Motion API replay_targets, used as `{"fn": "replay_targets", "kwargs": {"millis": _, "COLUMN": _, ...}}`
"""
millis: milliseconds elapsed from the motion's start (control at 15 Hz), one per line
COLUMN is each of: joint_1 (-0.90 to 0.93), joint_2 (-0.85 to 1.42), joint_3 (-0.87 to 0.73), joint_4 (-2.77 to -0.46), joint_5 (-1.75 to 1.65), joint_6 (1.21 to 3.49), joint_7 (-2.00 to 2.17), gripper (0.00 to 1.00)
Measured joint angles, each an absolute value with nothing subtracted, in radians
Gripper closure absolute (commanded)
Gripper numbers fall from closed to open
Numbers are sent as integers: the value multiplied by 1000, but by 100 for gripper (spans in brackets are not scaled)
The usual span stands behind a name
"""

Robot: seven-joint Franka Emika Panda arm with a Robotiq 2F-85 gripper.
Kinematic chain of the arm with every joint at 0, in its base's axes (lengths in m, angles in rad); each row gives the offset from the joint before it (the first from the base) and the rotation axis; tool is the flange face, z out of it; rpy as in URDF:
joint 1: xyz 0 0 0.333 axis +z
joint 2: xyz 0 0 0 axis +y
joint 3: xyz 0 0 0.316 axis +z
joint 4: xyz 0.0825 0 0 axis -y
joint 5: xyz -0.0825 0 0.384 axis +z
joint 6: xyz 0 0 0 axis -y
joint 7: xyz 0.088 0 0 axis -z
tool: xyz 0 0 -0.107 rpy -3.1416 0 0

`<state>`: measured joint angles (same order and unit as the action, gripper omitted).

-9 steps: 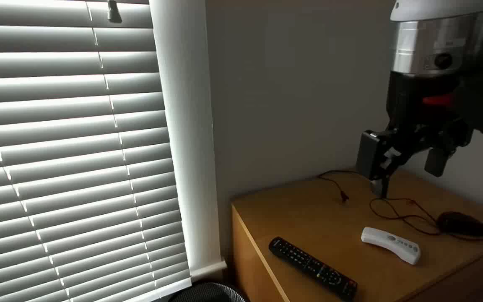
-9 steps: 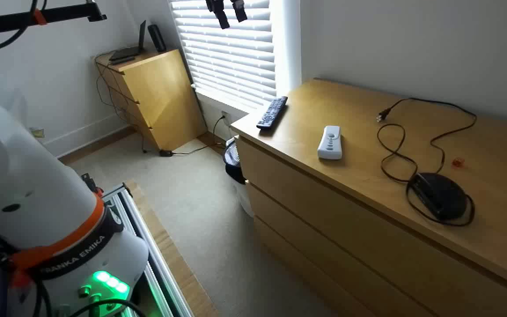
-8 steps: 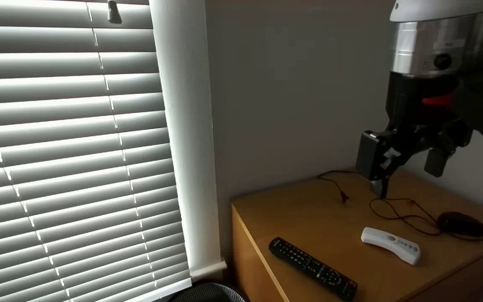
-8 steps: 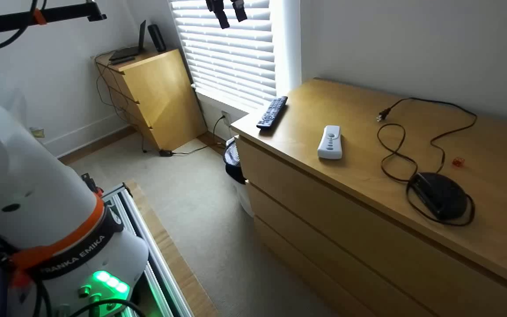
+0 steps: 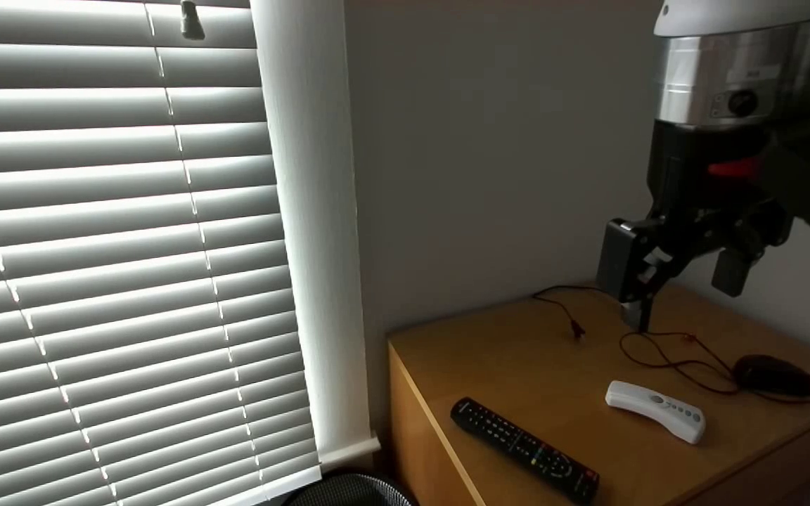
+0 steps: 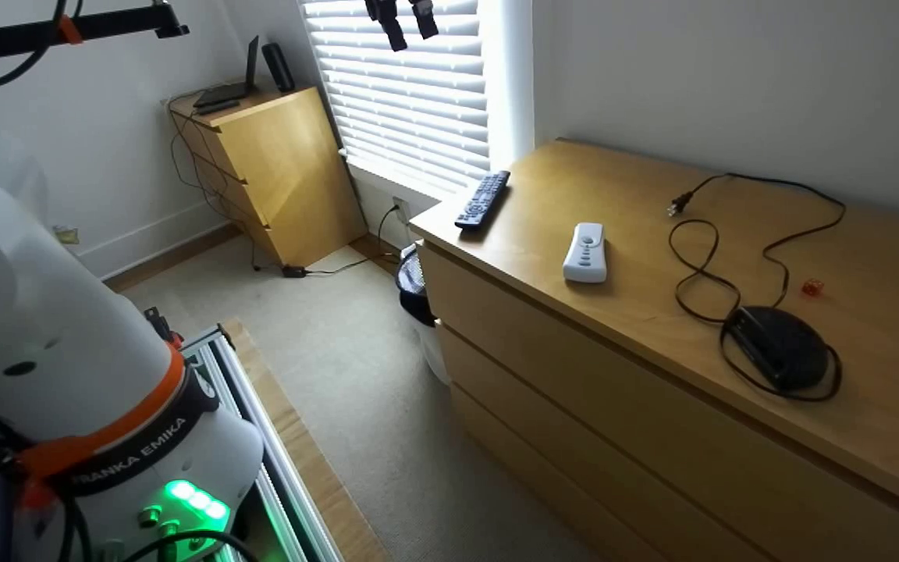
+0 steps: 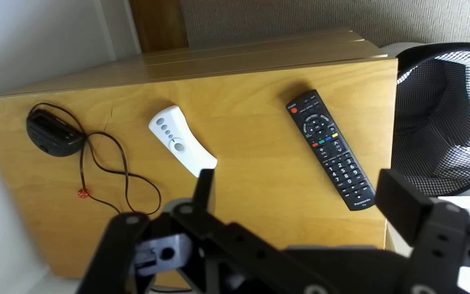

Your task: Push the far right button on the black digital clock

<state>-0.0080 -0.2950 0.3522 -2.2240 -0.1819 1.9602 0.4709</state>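
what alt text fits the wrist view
Open end effector above a wooden dresser top, seen from overhead. A black digital clock with a looped cord lies at left, a white remote nearer the middle, a black Panasonic TV remote at right. A mesh wastebasket stands beyond the right edge.

Across from the drawer-side edge of the worktop (image 6: 613,195), the arm (image 6: 51,289) is rounded and white, with an orange band (image 6: 75,453), a black collar (image 6: 133,453) lettered FRANKA EMIKA, green lights (image 6: 200,499) and black cables (image 6: 192,535). A silver sleeve (image 5: 700,77) carries a round black knob (image 5: 742,103); the housing (image 5: 679,161) below is black (bar a red patch (image 5: 734,168)). The gripper (image 7: 304,198) is black too, with blocky fingers (image 5: 617,260) and a grey pierced plate (image 7: 181,247).
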Motion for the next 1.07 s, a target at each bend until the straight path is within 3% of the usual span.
{"fn": "replay_targets", "kwargs": {"millis": 1067, "joint_1": 10, "joint_2": -293, "joint_3": 321, "joint_4": -2218, "joint_5": -182, "joint_6": 1965, "joint_7": 462, "gripper": 0}}
